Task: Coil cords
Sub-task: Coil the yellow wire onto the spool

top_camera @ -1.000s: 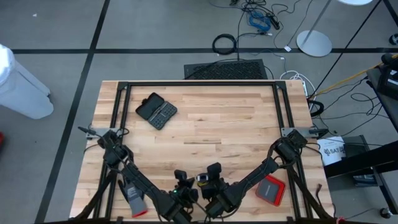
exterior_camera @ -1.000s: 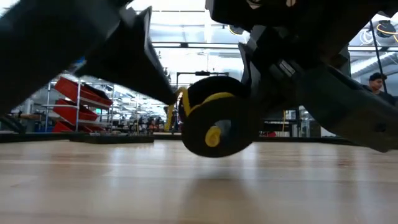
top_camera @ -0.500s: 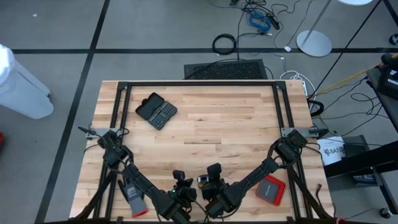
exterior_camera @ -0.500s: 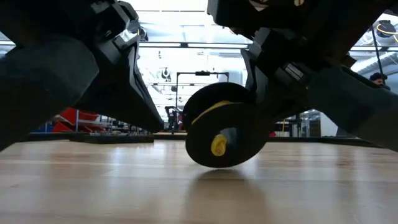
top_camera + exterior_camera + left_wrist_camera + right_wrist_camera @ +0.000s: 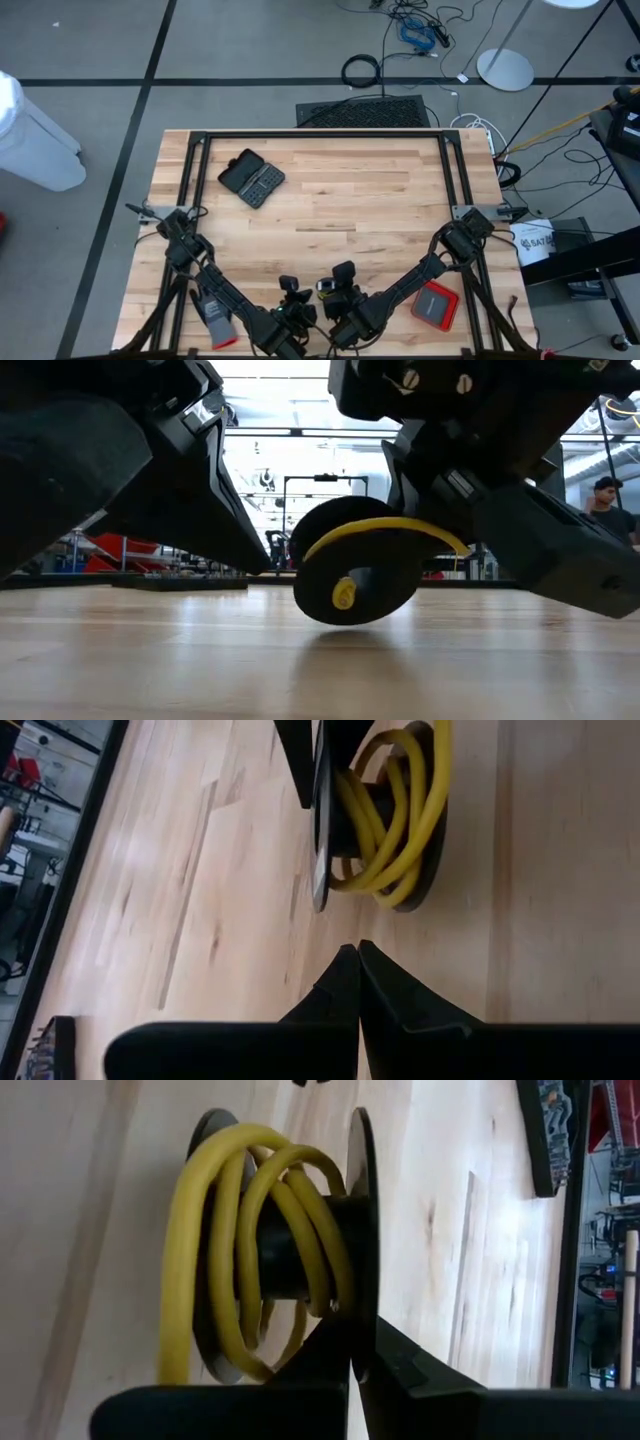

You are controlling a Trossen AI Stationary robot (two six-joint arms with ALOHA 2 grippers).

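Winding step: right gripper (image 5: 355, 1365) pinches the reel (image 5: 362, 1230) flange; left gripper (image 5: 357, 955), pressed together, must next feed the cord (image 5: 215, 1250).

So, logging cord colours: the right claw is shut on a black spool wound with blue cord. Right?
Not quite: the cord is yellow, as the right wrist view shows. The rest holds: the right claw is shut on the rim of the black spool.

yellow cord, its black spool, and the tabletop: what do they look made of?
Yellow cord: looks like rubber or PVC jacket, smooth with a slight sheen, bends in soft loops. Black spool: probably moulded plastic, thin matte flanges. Tabletop: wood, butcher-block style, visible grain and joined pale strips, lightly glossy finish.
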